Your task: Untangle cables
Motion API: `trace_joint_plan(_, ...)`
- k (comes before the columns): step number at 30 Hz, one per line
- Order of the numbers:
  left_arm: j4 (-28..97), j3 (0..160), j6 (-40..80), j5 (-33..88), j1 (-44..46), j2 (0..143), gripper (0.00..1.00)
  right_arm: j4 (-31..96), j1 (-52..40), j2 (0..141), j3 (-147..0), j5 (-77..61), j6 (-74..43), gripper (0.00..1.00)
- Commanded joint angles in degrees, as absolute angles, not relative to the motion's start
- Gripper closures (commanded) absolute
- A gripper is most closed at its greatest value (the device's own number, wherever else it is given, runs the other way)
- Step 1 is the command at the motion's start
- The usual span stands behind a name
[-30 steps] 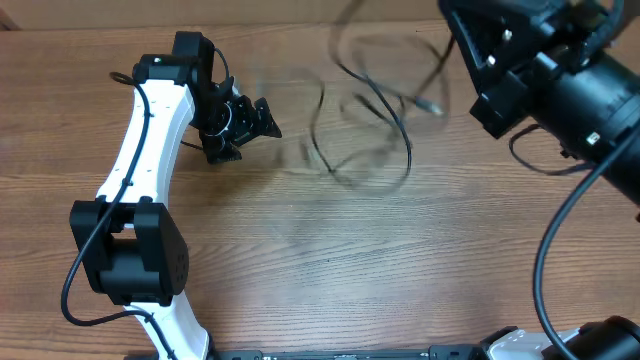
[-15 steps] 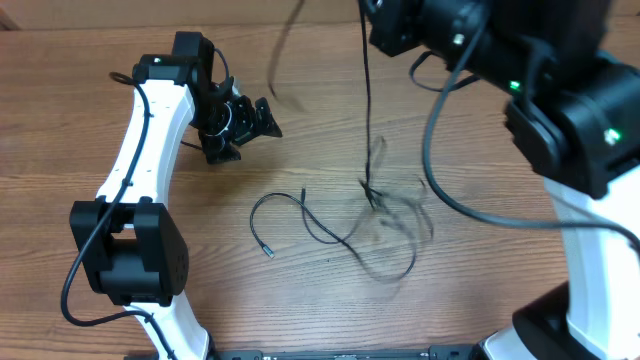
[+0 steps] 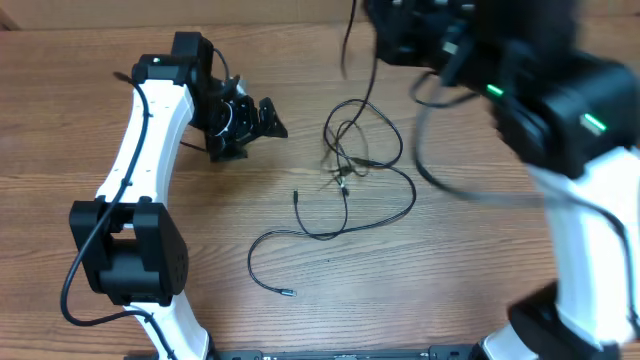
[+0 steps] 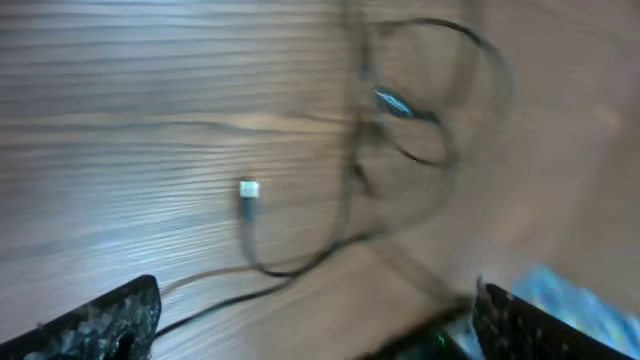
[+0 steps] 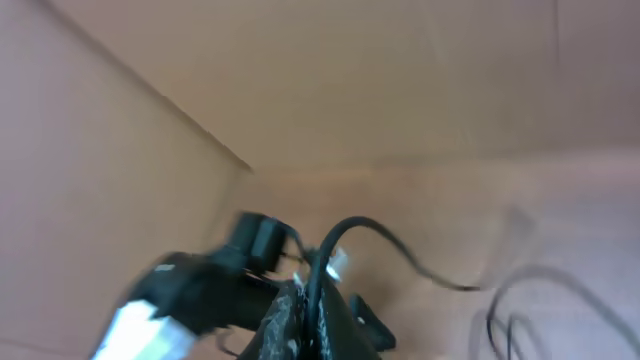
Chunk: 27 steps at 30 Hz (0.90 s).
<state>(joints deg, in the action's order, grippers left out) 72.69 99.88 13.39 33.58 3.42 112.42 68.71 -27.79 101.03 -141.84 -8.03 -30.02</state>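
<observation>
**Drawing one cord out of the knot**

The right claw (image 5: 310, 312) is pressing together on a single black cord of the cables (image 3: 412, 200), and that cord is running up from the table (image 3: 480, 300) toward the top of the overhead view. The other cords are lying mid-table: a small knot (image 3: 343, 176) with a strand curving wide around it, and another trailing toward the near edge and ending in a plug (image 3: 290, 292).

The left claw (image 3: 250, 130) is standing spread wide, holding nothing, off to one side and apart from the knot.

To do this well, the pull probably needs to be slow and steady, so the crossings slide open rather than cinch tight. The idle claw could be pinning a loose end (the silvery plug showing in the left wrist view looks like an easy target), giving the held cord something to pull against.

Little is standing in the way. The plug ends are the likeliest to catch inside the knot. The right arm's own thick wiring (image 3: 450, 187) is hanging high above the wide strand and is clear of it. That arm is blurring in the overhead view, so its exact clearance is hard to judge.
</observation>
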Motion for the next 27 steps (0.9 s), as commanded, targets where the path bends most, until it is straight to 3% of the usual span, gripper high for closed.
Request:
trace_joint_plan(1,73.67,99.74,-4.36,50.0,3.81,112.77,0.0,67.99,-27.55,105.08,-141.16,-10.39,-38.72,0.96)
trace_joint_plan(9,83.29,104.25,-25.8,59.81,3.81,111.74,0.0,68.97,-25.3,107.96,-140.79,-10.02,-42.11,0.96)
trace_joint_plan(13,83.26,107.48,-25.74,59.88,4.05,109.82,0.11,69.25,-24.99,109.86,-140.79,-13.65,-42.26,0.96)
trace_joint_plan(16,82.83,109.93,-25.76,59.81,4.58,108.57,0.0,69.95,-24.99,111.24,-140.79,-14.66,-44.1,0.96)
trace_joint_plan(18,82.35,112.03,-25.76,59.79,4.91,107.98,0.0,70.22,-24.99,112.09,-140.77,-14.85,-45.23,0.96)
trace_joint_plan(27,78.28,116.2,-22.28,61.04,8.75,107.87,0.12,70.19,-24.99,112.71,-140.77,-17.04,-57.21,0.96)
